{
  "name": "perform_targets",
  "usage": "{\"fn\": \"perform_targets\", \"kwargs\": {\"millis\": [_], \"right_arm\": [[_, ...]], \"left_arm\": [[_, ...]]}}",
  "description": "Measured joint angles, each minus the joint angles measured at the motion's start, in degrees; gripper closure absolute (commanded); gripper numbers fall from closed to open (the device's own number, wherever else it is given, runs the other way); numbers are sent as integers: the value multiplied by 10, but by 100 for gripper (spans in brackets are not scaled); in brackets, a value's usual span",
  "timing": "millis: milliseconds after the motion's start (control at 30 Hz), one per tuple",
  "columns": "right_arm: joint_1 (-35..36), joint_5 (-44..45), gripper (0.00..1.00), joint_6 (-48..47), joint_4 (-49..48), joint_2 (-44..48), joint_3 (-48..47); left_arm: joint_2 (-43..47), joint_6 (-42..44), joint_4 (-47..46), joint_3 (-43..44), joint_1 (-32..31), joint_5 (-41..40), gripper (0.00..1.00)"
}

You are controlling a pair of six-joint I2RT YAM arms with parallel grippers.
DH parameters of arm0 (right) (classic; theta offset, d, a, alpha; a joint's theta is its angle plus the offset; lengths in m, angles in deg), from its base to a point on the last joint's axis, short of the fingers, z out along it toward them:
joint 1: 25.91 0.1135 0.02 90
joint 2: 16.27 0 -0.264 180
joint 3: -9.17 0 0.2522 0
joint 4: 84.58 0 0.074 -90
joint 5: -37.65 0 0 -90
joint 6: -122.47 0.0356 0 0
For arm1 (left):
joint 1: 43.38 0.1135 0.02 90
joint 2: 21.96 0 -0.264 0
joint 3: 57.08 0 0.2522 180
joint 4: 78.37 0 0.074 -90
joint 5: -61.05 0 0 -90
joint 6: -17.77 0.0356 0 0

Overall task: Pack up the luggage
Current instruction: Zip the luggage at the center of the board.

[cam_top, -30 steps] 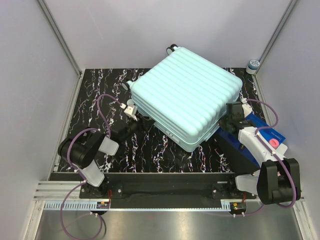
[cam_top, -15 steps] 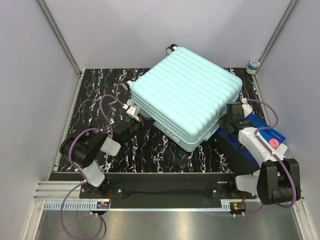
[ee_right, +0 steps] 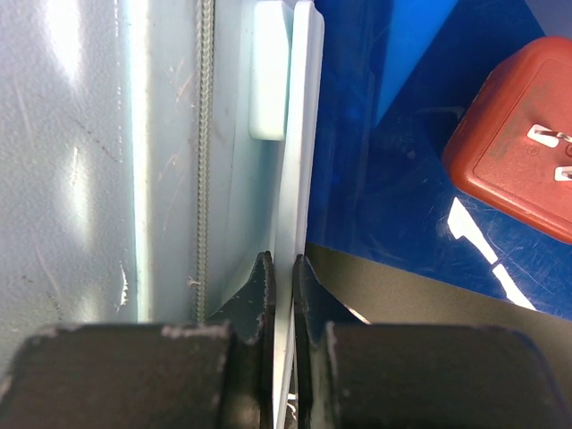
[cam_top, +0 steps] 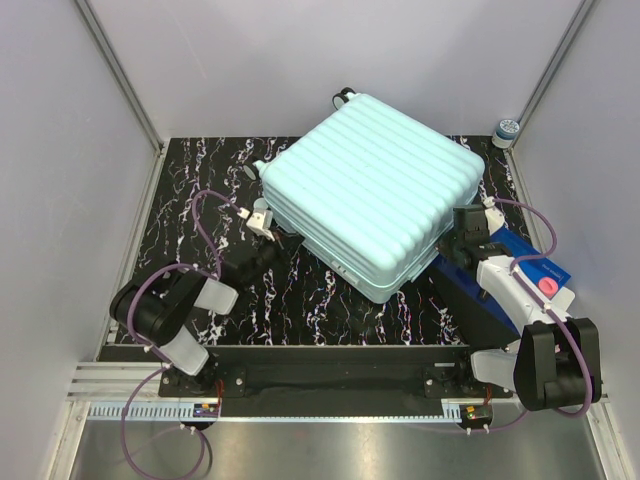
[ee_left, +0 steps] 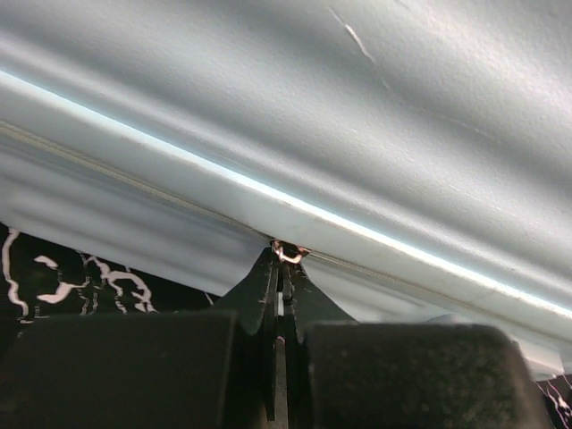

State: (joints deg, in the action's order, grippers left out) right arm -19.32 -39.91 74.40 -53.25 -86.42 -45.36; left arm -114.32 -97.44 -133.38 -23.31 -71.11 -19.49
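Closed since a second ago, my left pincer (ee_left: 283, 261) is pinching a zip pull (ee_left: 288, 251) on the seam of the luggage (cam_top: 370, 190); my right pincer (ee_right: 280, 268) is gripping its thin edge, nearly shut. Luggage is lying flat across the bench (cam_top: 190, 180).

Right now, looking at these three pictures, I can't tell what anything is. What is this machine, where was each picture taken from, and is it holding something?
You see two robot arms bolted to a table, each ending in a two-finger gripper. The wide picture comes from a camera overhead; the two close-ups come from cameras on the wrists. On the table lies the luggage, a closed mint-green suitcase, beside a blue box. The left gripper is shut on a small metal zip pull at its seam; the right gripper pinches a thin pale edge of the luggage.
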Motion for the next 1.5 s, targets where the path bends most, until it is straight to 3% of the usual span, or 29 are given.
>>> {"fn": "perform_targets", "kwargs": {"millis": [500, 1200, 1500], "right_arm": [[-7, -9, 100, -7, 0, -10, -7], [-30, -67, 100, -51, -18, -161, -132], [-33, -76, 100, -74, -17, -221, -193]], "left_arm": [[18, -27, 33, 2, 59, 3, 100], [31, -46, 56, 7, 180, 22, 100], [39, -46, 56, 6, 189, 28, 100]]}}
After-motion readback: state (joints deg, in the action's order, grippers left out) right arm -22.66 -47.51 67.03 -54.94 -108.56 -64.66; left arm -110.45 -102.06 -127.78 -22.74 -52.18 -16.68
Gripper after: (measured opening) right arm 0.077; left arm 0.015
